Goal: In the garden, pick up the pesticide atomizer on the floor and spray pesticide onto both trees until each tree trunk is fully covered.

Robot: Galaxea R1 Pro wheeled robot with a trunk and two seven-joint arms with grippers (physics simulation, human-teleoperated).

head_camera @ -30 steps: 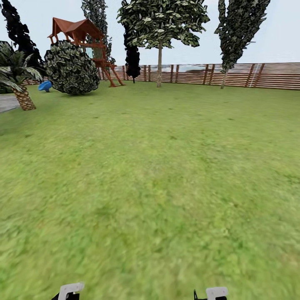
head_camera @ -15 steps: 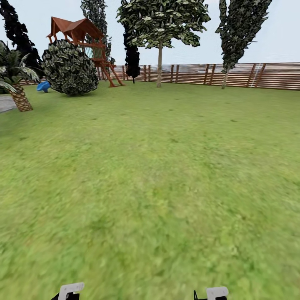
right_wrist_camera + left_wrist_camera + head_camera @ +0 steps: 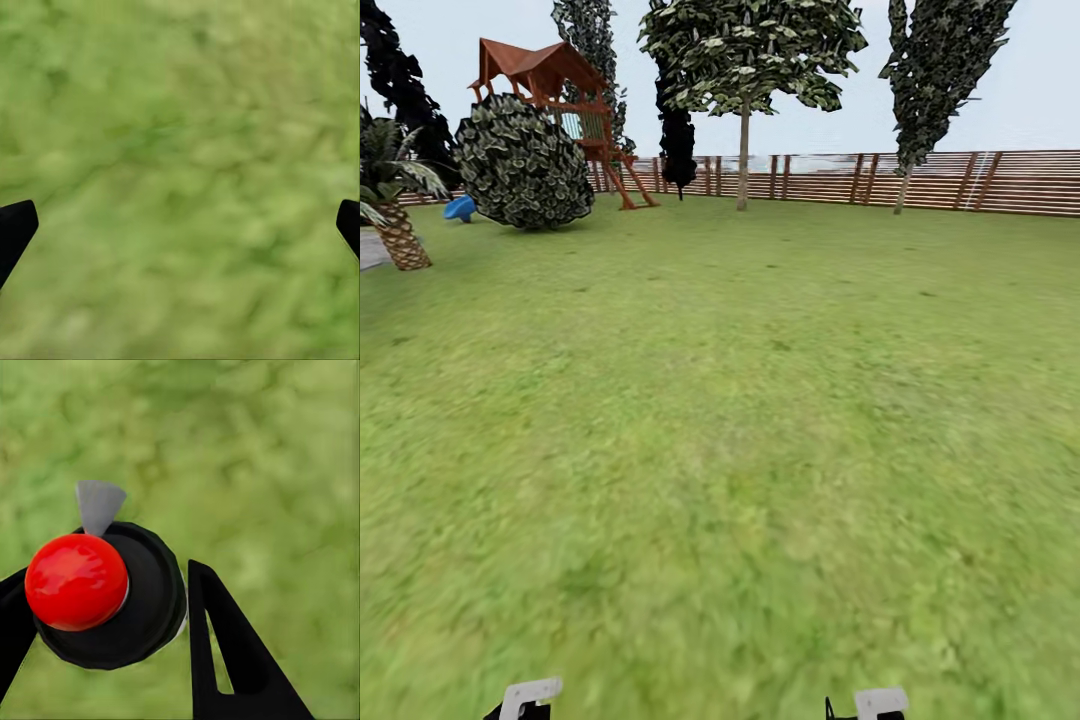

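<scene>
Facing a wide lawn (image 3: 740, 420) with two pale-trunked trees (image 3: 743, 150) (image 3: 905, 180) far ahead by the wooden fence (image 3: 960, 182).
Left gripper (image 3: 105, 615) is clenched around the sprayer (image 3: 105, 596), red knob up, over grass; right gripper (image 3: 180, 225) hangs released, fingers spread wide above bare grass.

no readable text, labels or signs

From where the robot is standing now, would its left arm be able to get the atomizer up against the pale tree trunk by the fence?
Probably not yet. The tree trunk stands far across the lawn by the fence, while the left gripper, shut on the atomizer, hangs low over grass. Nothing blocks the path.
</scene>
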